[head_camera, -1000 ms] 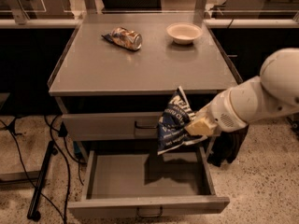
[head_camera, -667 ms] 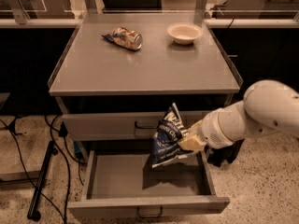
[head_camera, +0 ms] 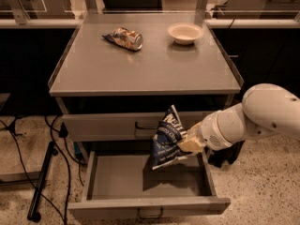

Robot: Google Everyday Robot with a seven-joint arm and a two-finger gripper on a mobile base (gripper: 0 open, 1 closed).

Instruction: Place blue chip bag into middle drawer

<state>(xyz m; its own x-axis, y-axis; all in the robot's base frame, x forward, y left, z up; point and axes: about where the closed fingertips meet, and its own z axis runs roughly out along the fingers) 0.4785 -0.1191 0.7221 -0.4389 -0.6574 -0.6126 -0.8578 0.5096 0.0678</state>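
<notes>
The blue chip bag [head_camera: 166, 138] is dark blue with white lettering and hangs tilted above the open middle drawer [head_camera: 117, 177], over its right half. My gripper [head_camera: 187, 142] comes in from the right on a white arm and is shut on the bag's right edge. The drawer is pulled out, with a flat grey floor, low side walls and a small loop handle [head_camera: 150, 213] on its front. The bag's shadow falls on the drawer floor below it. The bag is clear of the floor.
Above is a shut grey drawer front [head_camera: 103, 125] with a dark loop handle. On the cabinet top [head_camera: 150, 64] lie a crushed silver-gold can and a white bowl [head_camera: 185, 33]. Black cables and a stand leg [head_camera: 42, 177] lie on the floor at left.
My gripper has carried the blue chip bag down and slightly left, from in front of the upper drawer to low over the open drawer's right half.
</notes>
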